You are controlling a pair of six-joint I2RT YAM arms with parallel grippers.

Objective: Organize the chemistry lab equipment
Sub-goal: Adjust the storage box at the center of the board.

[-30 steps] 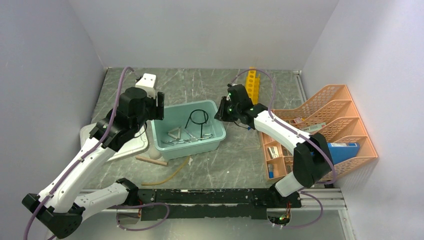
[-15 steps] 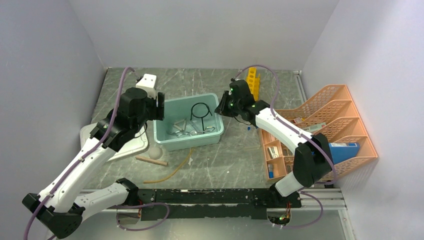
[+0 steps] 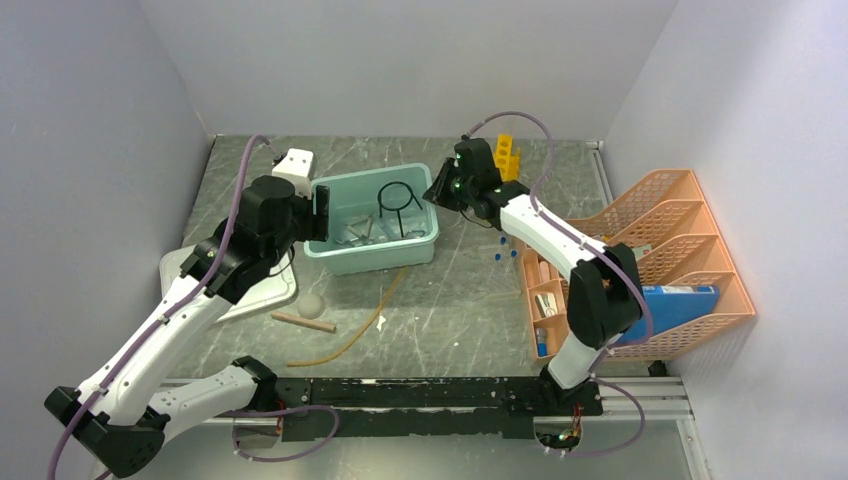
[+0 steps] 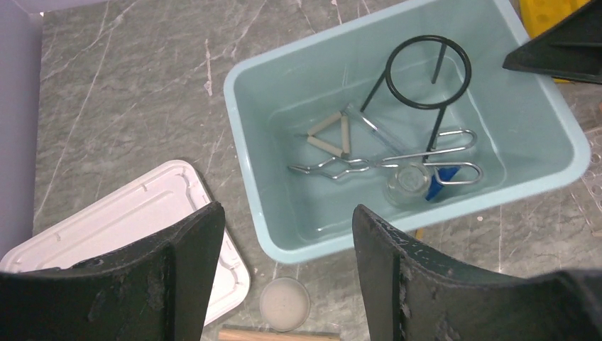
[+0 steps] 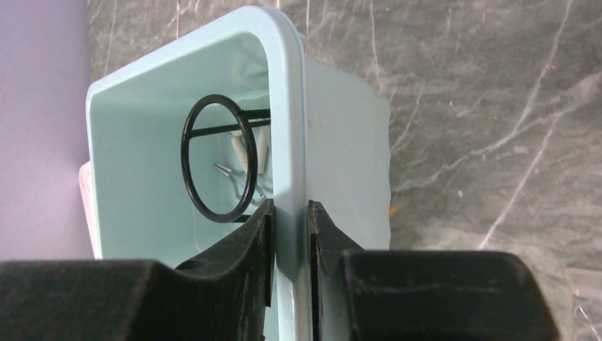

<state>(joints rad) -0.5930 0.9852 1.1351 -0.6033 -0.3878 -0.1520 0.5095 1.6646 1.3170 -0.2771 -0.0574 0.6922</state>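
Clamping tub [image 5: 289, 135] rim with right pincer [image 5: 289, 214], left pincer [image 4: 287, 213] spread, tan hose [image 3: 352, 328] lying diagonally

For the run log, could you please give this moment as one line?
right claw: shut on teal tub rim | left claw: open, holding nothing | ring stand: inside tub
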